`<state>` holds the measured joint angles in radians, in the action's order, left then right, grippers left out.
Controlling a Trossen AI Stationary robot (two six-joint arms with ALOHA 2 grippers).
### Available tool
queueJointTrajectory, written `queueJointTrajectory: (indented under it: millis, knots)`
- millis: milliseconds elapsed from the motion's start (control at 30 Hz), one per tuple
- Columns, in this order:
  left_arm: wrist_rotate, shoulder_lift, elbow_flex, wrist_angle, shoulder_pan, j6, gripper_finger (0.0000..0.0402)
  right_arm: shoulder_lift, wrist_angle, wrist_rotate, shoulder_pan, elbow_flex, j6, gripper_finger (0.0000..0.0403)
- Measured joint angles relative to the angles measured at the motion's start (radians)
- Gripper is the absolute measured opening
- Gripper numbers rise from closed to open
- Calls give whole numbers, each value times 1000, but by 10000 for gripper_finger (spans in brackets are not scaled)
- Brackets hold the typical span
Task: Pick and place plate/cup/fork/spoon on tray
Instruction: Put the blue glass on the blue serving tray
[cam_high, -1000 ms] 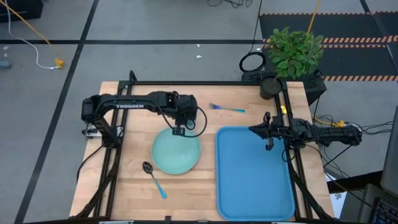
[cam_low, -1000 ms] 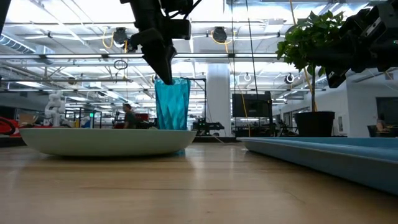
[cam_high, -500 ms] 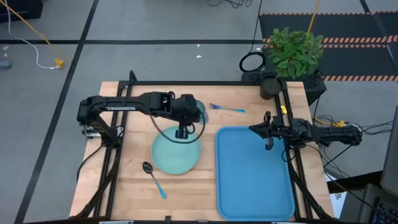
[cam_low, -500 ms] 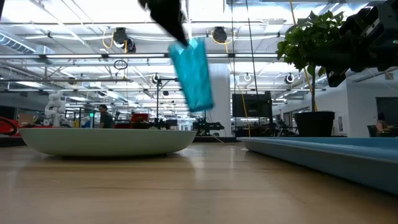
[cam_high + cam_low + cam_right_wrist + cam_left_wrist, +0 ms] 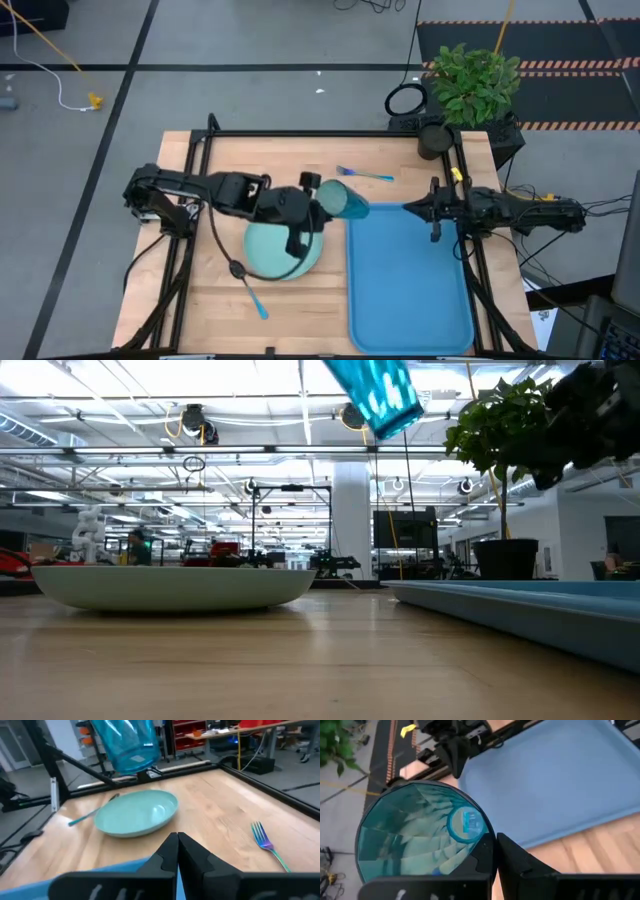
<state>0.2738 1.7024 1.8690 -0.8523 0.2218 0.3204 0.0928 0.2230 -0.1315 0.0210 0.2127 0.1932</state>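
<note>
Cup (image 5: 346, 200) hung tilted in the air at the tray's (image 5: 410, 300) far left corner | left gripper (image 5: 318, 198) clamped on it, we noted | right gripper (image 5: 408, 208) pressed together over tray.

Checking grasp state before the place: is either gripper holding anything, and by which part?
The left gripper holds the cup by its rim, one finger inside and one outside, lifted and tilted near the tray edge. The right gripper is shut on nothing.
</note>
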Motion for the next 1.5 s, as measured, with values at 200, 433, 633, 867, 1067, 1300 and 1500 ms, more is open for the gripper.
queueJointTrajectory:
  millis: [200,433,633,867,1067,1300,1500]
  knots:
    - [5,122,77,23,16,26,11,59,43,2,0,89,3,0]
    - [-62,260,124,20,-26,68,10,100,-20,9,0,135,19,0]
    - [-134,348,124,18,-102,70,16,115,-23,29,1,135,-5,0]
    - [-210,394,123,19,-154,70,15,120,-23,29,1,135,-5,0]
    - [-233,403,121,30,-176,78,30,123,-20,29,1,135,1,0]
    - [-232,421,121,35,-177,78,20,124,-9,31,1,135,7,0]
    - [-231,421,121,39,-177,41,58,124,-8,31,1,135,12,0]
